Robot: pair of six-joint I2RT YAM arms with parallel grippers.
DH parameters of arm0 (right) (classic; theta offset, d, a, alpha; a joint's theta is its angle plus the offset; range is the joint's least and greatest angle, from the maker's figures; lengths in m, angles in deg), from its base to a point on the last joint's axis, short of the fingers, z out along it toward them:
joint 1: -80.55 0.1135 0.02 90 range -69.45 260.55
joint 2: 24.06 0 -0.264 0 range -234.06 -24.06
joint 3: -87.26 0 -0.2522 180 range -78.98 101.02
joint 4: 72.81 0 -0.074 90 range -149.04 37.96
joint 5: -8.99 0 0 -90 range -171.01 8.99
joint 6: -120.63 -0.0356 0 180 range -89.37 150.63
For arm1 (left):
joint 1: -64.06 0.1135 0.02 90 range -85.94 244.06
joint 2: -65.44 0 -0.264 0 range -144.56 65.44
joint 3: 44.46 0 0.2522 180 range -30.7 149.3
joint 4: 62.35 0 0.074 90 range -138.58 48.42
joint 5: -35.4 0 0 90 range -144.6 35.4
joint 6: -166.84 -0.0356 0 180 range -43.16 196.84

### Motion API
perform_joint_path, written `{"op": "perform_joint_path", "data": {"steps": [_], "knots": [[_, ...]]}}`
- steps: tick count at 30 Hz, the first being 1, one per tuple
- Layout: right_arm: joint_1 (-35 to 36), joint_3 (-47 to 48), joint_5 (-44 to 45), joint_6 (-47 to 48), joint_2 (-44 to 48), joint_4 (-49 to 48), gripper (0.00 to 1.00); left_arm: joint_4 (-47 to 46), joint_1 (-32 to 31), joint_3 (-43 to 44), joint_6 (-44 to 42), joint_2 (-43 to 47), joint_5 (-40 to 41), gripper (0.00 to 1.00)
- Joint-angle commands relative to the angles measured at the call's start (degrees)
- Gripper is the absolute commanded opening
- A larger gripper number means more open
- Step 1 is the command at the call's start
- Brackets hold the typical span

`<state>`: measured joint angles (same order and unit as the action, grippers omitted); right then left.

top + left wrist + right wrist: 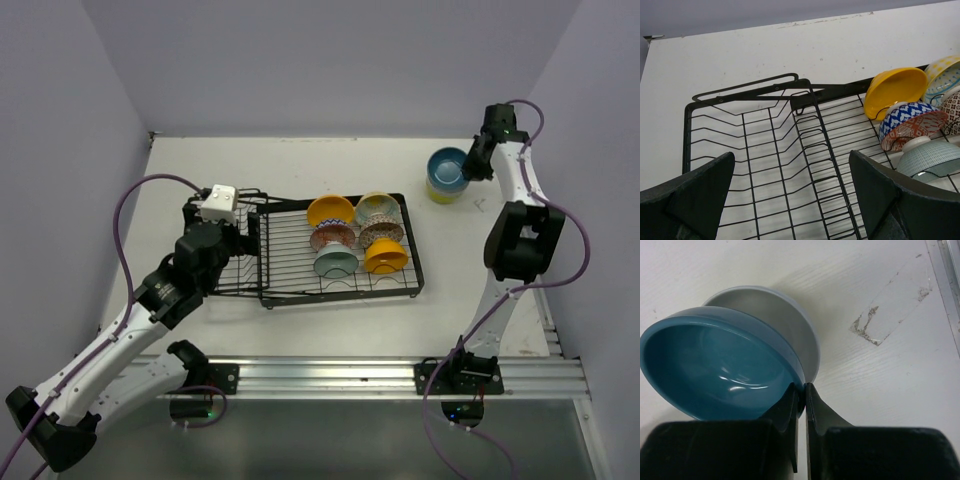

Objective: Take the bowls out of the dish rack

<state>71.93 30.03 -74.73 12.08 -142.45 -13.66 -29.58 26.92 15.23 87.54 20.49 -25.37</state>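
Left gripper (790,165), jaws spread wide and empty, over the slotted left end of the dish rack (340,297); six bowls (330,210) on its grid tray; far right on the counter (300,165), right gripper (801,387), jaws pinching the blue bowl (715,365) by its rim.

Overhead, left wrist: shared dish rack (290,262)

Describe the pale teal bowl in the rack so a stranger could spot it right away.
Find the black wire dish rack; bowls cluster on its flat-grid section. The pale teal bowl sits at the cluster's near-left corner. It alone is plain and pale; its neighbours are orange-yellow or patterned.
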Motion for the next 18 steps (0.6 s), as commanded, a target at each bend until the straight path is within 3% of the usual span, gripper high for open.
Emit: {"op": "perform_joint_path", "data": {"steps": [1, 3, 6, 7, 9, 18], "knots": [[-0.1, 0.9, -2.9, -0.3, -1.1, -2.1, 0.00, -0.5, 0.1, 0.9, -0.3, -0.1, -0.2, 1.00], [-0.1, 2.1, -3.1, -0.2, -2.1, -1.9, 0.01, -0.5, 0.1, 0.9, -0.3, -0.5, -0.2, 1.00], [-0.2, 3.0, -2.6, 0.0, -2.5, -2.0, 0.16, -0.4, 0.1, 0.9, -0.3, -0.6, -0.5, 1.00], [-0.3, 3.1, -2.3, 0.0, -2.5, -2.1, 0.33, -0.5, 0.1, 0.9, -0.4, -0.6, -0.5, 1.00], [-0.7, 3.3, -2.4, -0.2, -2.5, -1.9, 0.49, -0.4, 0.1, 1.0, -0.4, -0.7, -0.6, 1.00], [-1.0, 1.2, -2.0, -0.4, -0.1, -2.6, 0.57, -0.2, 0.1, 0.9, -0.3, -0.8, -0.8, 1.00]]}}
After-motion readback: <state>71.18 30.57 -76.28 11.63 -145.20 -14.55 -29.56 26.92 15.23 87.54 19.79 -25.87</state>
